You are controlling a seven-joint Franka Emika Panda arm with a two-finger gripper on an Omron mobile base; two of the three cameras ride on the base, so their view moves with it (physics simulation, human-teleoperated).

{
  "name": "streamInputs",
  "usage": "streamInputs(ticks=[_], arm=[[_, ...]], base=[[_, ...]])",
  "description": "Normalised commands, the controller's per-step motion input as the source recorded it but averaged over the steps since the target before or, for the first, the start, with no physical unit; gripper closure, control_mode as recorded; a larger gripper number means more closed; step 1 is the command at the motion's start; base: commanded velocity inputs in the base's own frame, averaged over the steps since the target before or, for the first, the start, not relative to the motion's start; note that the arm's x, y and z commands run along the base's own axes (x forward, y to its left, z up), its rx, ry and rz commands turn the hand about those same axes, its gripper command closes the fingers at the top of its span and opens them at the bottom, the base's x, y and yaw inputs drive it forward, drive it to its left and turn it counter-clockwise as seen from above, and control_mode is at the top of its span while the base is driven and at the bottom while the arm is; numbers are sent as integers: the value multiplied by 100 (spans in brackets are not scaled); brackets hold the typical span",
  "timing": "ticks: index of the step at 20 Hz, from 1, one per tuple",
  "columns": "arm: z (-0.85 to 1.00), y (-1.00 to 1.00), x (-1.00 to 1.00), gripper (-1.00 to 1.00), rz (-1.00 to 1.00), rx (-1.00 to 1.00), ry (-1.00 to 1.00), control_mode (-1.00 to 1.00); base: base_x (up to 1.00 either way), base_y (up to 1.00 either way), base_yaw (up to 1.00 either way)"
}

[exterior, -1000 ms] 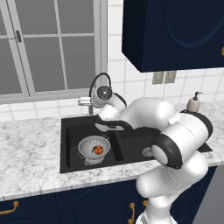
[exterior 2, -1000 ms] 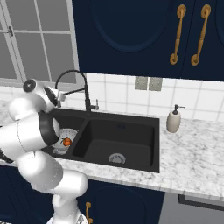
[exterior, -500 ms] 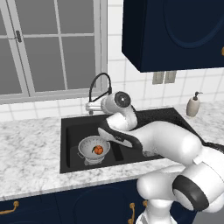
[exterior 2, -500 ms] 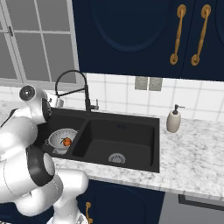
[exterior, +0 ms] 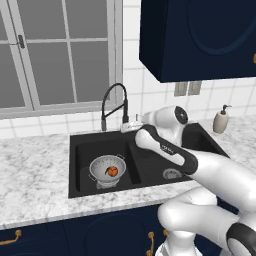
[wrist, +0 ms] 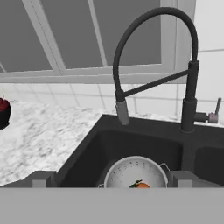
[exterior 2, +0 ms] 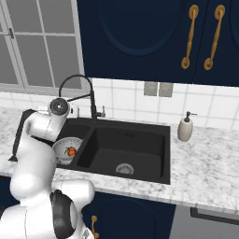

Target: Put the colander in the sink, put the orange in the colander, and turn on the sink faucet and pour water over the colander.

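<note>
Colander (exterior: 108, 169): sits in the left basin of the sink (exterior: 80, 150), under the spout, so water will fall into it.
Orange (exterior: 113, 171): rests inside the colander, ready for rinsing.
Faucet (wrist: 154, 70): arches over that basin; its side lever (wrist: 215, 112) is untouched, no water running.
My hand (exterior: 129, 125): fingers spread wide, holding nothing, raised near the faucet base, I judge to reach the lever.

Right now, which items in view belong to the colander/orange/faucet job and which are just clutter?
Job items:
- colander, in the left basin
- orange, inside the colander
- sink
- sink faucet, lever at its side

Just lying about:
- soap dispenser, on the counter right of the sink
- dark red item, on the counter left of the sink
</note>
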Motion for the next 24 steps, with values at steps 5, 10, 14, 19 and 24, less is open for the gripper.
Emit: streamInputs(ticks=[5,10,14,19,24], arm=[[1,-68,5,-100,5,0,1,-100],[0,-64,9,-100,1,0,11,-100],[-24,-25,10,-100,11,-22,-6,-100],[-10,-28,20,-100,8,-9,-10,-100],[-11,-33,25,-100,3,-2,-16,-100]], base=[[0,0,0],[0,0,0],[0,0,0],[0,0,0],[0,0,0]])
